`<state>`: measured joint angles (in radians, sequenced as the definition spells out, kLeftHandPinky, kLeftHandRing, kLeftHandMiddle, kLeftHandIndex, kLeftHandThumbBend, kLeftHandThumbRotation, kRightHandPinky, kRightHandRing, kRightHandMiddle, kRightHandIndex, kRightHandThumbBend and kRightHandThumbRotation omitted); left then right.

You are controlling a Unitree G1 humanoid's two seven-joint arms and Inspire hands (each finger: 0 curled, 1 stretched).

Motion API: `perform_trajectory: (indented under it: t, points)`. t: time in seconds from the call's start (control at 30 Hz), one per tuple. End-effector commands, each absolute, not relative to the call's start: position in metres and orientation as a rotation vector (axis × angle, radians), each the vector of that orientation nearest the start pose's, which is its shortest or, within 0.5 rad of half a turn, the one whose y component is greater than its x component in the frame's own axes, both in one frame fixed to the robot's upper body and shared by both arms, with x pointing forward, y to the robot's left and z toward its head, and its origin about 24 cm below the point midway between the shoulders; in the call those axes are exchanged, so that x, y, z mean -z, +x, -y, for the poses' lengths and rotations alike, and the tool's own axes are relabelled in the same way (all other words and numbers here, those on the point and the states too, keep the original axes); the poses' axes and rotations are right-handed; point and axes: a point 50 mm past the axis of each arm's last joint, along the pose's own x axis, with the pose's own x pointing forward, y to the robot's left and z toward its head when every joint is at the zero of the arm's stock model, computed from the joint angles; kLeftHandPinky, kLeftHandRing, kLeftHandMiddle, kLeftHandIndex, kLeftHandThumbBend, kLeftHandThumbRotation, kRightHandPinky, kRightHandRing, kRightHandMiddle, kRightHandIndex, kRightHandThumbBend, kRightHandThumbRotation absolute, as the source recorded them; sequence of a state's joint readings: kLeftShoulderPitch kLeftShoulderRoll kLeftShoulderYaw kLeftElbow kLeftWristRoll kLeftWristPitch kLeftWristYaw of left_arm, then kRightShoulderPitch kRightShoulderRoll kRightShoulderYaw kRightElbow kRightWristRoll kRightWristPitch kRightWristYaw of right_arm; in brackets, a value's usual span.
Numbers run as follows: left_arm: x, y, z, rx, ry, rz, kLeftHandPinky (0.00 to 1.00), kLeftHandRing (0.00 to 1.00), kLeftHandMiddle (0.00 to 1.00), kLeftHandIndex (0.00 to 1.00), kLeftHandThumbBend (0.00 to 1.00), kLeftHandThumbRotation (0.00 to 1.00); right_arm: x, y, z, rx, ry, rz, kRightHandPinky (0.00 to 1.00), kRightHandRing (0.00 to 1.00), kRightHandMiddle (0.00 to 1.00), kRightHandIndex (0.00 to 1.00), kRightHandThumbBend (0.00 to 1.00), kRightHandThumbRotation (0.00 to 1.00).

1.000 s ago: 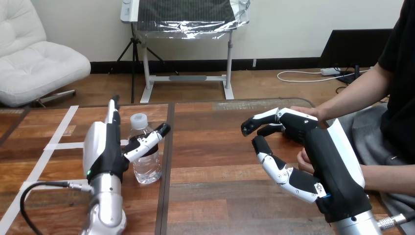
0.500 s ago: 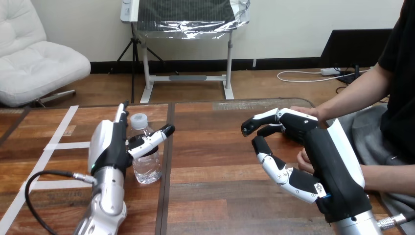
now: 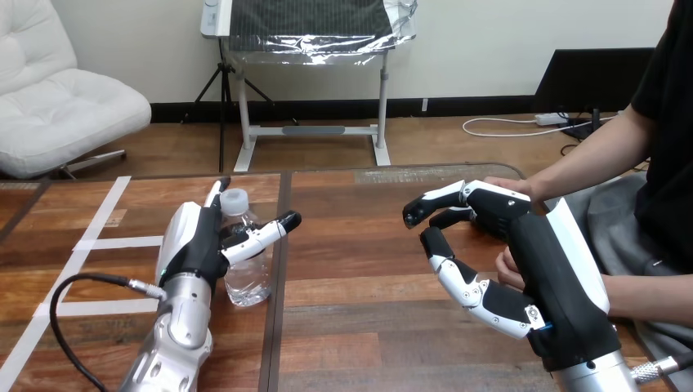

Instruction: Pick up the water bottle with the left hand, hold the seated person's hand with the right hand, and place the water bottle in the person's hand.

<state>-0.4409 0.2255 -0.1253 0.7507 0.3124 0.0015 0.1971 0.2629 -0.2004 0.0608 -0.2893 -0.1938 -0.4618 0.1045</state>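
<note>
Water bottle point(image 3: 248, 279) stands upright on the worktop point(image 3: 359, 245), in the lower left part of the frame, close to the dark seam between the two boards. It is in the same place as one second ago.

What changes is the left robot hand point(image 3: 194, 245). One second ago it is just left of the bottle; now it has slid to the right and a little further down the frame, so the bottle sits between its thumb and its fingers point(image 3: 216, 189). The thumb reaches across the front of the bottle and the fingers stand nearly straight behind it. The robot hand is wide, not yet closed, so I judge that the grasp is prepared but the pick-up is not done.

The right robot hand point(image 3: 535, 245), in the lower right of the frame, is in the same pose as before. Just behind it, at the right edge of the worktop, is the person's hand point(image 3: 500, 184).

Some things are hard to make out. The left robot hand covers the middle of the bottle, so I cannot tell if it touches the plastic. The right robot hand hides most of the person's hand, and I cannot tell whether it holds it or is only beside it.
</note>
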Motion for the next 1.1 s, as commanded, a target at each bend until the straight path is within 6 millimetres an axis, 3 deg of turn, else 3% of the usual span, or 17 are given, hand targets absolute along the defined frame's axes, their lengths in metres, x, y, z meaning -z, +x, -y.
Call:
perform_trajectory:
  t: [0.0,0.63,0.93,1.07]
  points:
    - [-0.0245,0.3411,-0.1778,-0.048,0.648,-0.188,0.78,0.87,0.92,0.95,1.0,0.62,-0.1055,0.1994,0.1542,-0.222,-0.39,0.536,0.6,0.69,0.64,0.54,0.29,0.0]
    - [-0.0189,0.3437,-0.1771,-0.062,0.675,-0.246,0.73,0.83,0.88,0.88,1.0,0.58,-0.1062,0.1987,0.1559,-0.225,-0.389,0.536,0.6,0.7,0.64,0.55,0.29,0.0]
    - [-0.0164,0.3425,-0.1786,-0.092,0.655,-0.241,0.68,0.79,0.84,0.82,0.96,0.48,-0.106,0.1979,0.1568,-0.224,-0.392,0.532,0.6,0.7,0.64,0.55,0.3,0.0]
    - [-0.0152,0.3406,-0.1795,-0.109,0.632,-0.216,0.65,0.75,0.79,0.77,0.91,0.39,-0.1061,0.1977,0.1572,-0.224,-0.392,0.531,0.6,0.7,0.64,0.55,0.31,0.0]
